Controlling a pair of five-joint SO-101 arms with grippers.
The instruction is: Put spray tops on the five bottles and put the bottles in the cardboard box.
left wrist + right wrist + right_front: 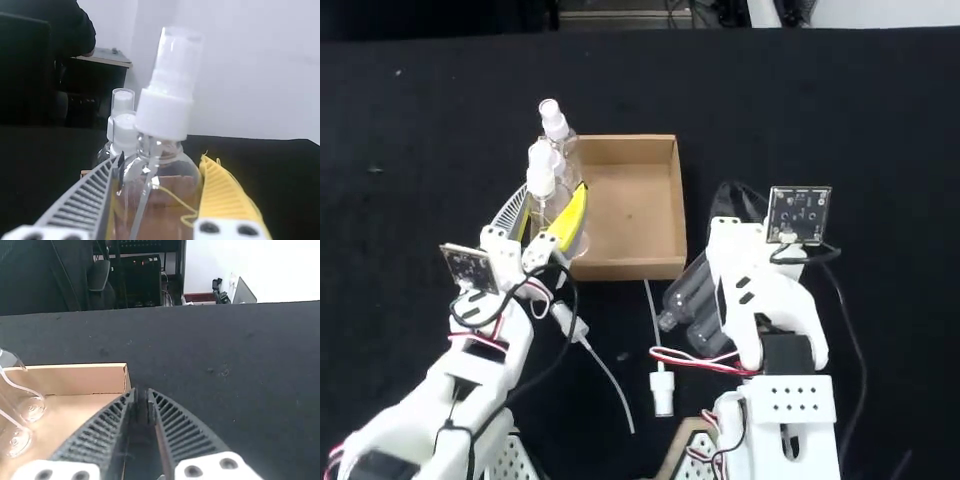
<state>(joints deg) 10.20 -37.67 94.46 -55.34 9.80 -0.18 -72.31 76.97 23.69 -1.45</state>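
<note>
Left gripper (161, 162) clamps a spray-topped bottle (165, 182) at the cardboard box's (635, 215) left wall — right gripper (141, 394), closed on nothing, sits beside the box.

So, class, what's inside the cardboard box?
At its left side stand three bottles with spray tops, the nearest one in the left gripper. The remaining box floor is plain cardboard. They cover its left wall.

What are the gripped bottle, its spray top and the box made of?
Bottle: probably clear, glossy plastic, since the box shows through it; glass is possible. Spray top: smooth, opaque white plastic, by the look. Box: matte brown cardboard.
</note>
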